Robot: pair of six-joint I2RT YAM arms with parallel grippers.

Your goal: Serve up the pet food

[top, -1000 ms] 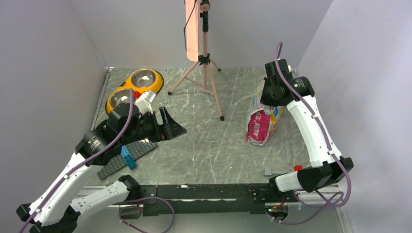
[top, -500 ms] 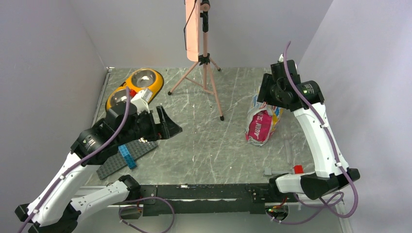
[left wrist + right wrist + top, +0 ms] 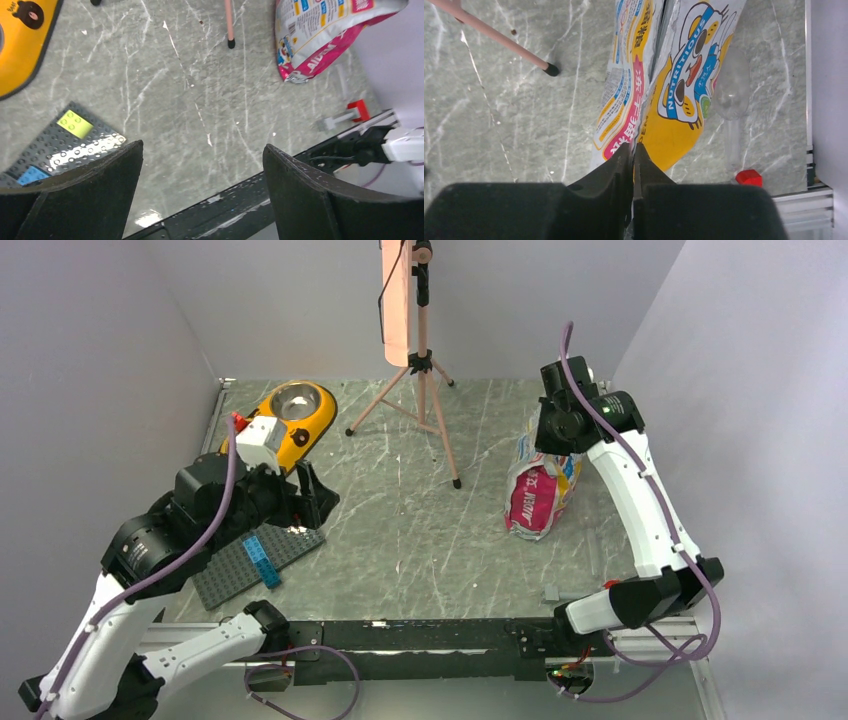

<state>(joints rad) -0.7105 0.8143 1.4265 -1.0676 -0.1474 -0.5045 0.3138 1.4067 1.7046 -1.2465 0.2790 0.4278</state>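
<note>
1. Leftward and back toward its own base is how the left gripper (image 3: 310,495) has moved since a second ago; its wrist now hides the near bowl of the yellow dish (image 3: 318,420).
2. Right gripper (image 3: 633,162): it rose from the bag (image 3: 540,495) half a second ago and is down on it again, while the bag lies where it lay.
3. Left gripper state: the jaws stand wide apart with nothing between them and the tabletop and grey baseplate below.
4. Right gripper state: the jaws are narrow, nearly touching, pinched on the bag's top edge, and the printed bag stretches away ahead of the fingertips.
5. Pet food: none shows in any view, and whether it is in the bag cannot be told.
6. Count: one bag, one dish with one steel bowl (image 3: 295,398) showing, one three-legged tripod (image 3: 425,405), one grey baseplate (image 3: 235,570) under the left wrist carrying one blue brick (image 3: 263,562) and one yellow-green brick (image 3: 75,123), and one red block (image 3: 749,177) beside the right gripper.
</note>
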